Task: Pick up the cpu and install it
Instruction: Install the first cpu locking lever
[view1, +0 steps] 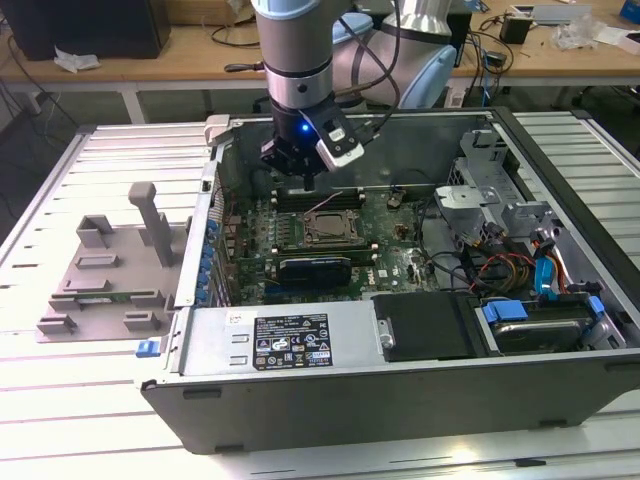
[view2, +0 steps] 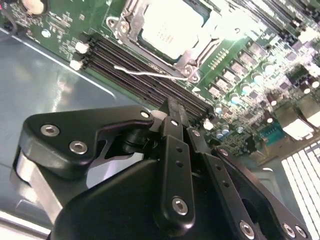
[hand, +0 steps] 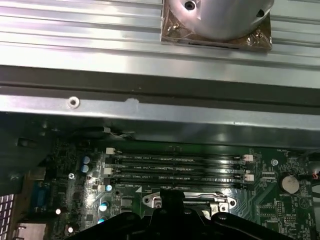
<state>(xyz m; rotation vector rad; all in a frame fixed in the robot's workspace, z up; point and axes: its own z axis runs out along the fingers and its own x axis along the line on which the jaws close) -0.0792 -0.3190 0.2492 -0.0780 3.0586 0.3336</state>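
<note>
Although the black gripper (view2: 170, 107) presses its fingers (view2: 173, 132) together on nothing, the small pale silver square cpu (view2: 172, 27) lies beyond their tips, upper centre in the second wrist view, inside the metal-rimmed socket frame (view2: 120, 25).

Exterior view: bright, even overhead room light; ribbed tabletop (view1: 60, 420) washes pale w/ a pinkish cast at the front. Inside the computer case (view1: 400, 400) it's dimmer, motherboard (view1: 385, 225) shaded under the arm; blue LED (view1: 304, 127) glows on the wrist. Second wrist view: hard glare on cpu (view2: 172, 25) lid, nearly blown white; pincer (view2: 171, 106) near-black, detail lost in shadow. First wrist view: board dim, light streaks across the case wall.
</note>
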